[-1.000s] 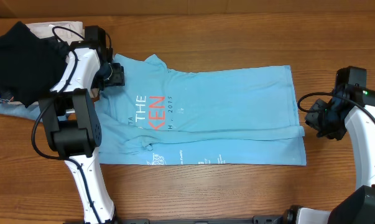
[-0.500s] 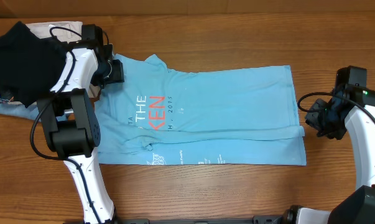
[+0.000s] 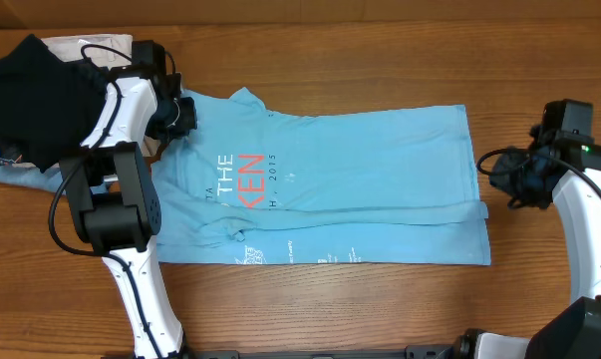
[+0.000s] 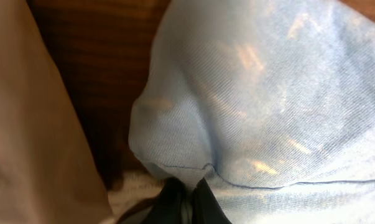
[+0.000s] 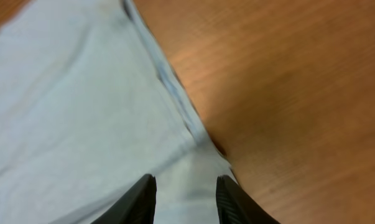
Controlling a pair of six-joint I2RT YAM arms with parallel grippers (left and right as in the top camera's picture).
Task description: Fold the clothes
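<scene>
The overhead view shows the light blue T-shirt (image 3: 360, 170) lying flat along the middle of the wooden worktop (image 3: 380, 309). Its orange-red lettering (image 3: 240, 167) sits toward the left, and a long strip is folded over along the near side. The left gripper (image 3: 183, 113) is at the shirt's far left corner, beside a black garment (image 3: 31, 90). The right gripper (image 3: 499, 185) is just off the shirt's right edge.

Only the left wrist view shows the grip. The left gripper (image 4: 186, 198) is clenched, its fingers pressed together on the hem of the T-shirt (image 4: 255, 106), whose cloth puckers into a rounded bulge above them. A beige cloth (image 4: 25, 124) lies to one side.

The right wrist view shows the right gripper (image 5: 184, 193) released, jaws apart with nothing between them, near the middle of the T-shirt's right edge. The dark-stitched hem runs diagonally against the bare worktop (image 5: 287, 93).
</scene>
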